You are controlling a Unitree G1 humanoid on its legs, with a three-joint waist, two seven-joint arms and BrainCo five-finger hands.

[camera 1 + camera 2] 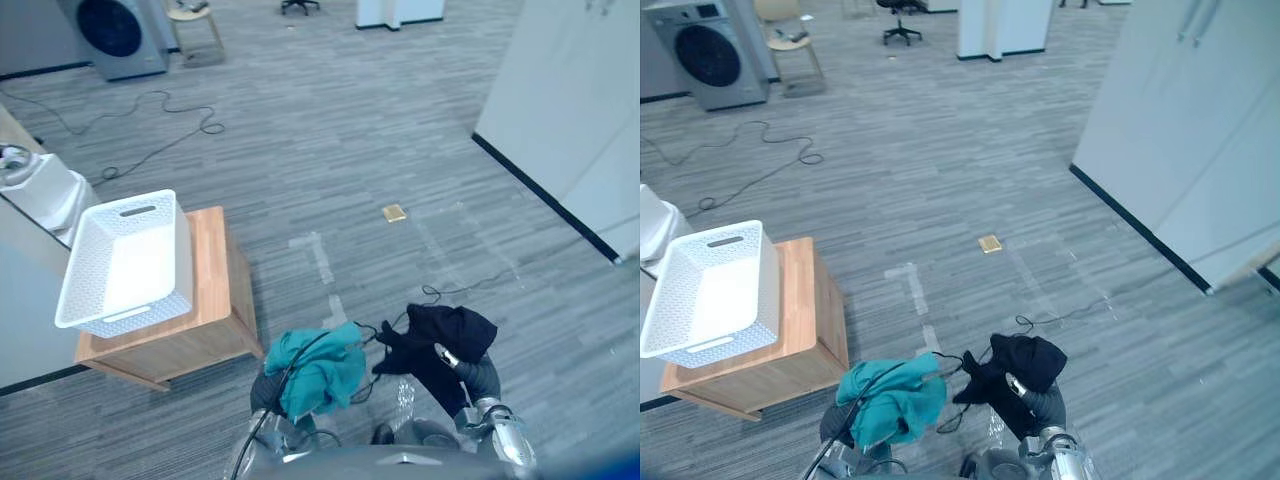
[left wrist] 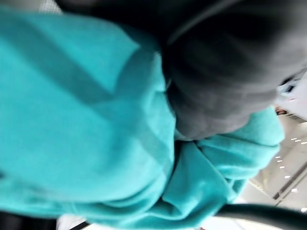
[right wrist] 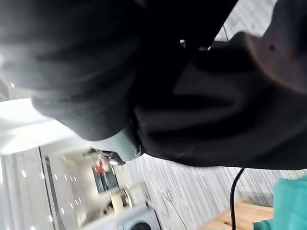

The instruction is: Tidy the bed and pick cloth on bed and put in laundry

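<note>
While teal cloth [image 1: 322,372] is covering the left hand [image 1: 266,390] and black cloth [image 1: 448,330] the right hand [image 1: 476,376], each cloth gripped, both are hovering right of the basket [image 1: 130,262].

A basket [image 1: 130,255] sits on a low table [image 1: 210,265] at nine o'clock, a washing machine [image 1: 118,35] far behind at eleven. At six, the left cloth [image 1: 320,372] hangs beside the right cloth [image 1: 445,335], seemingly just apart.
</note>
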